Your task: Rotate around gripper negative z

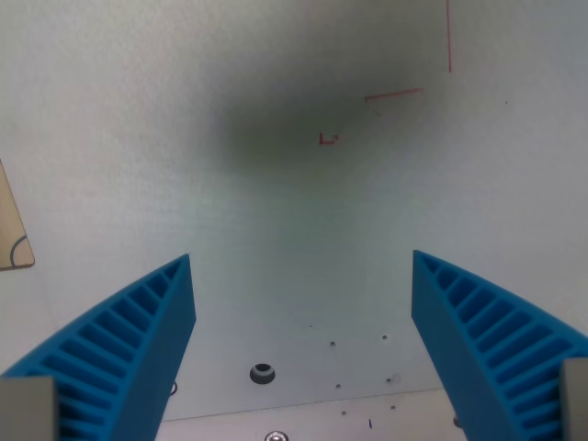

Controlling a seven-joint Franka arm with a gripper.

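In the wrist view my gripper (301,262) hangs over a white tabletop (276,211). Its two blue ribbed fingers (138,349) rise from the bottom corners, one at the wrist view's left and one at the wrist view's right, spread wide apart. Nothing is between them. The gripper is open and empty. A dark soft shadow lies on the table above the fingertips.
Thin red lines (395,94) and a small red mark (328,139) are drawn on the table at the upper right. A tan wooden piece (13,230) shows at the left edge. A round hole (263,373) and small screw holes lie near the bottom.
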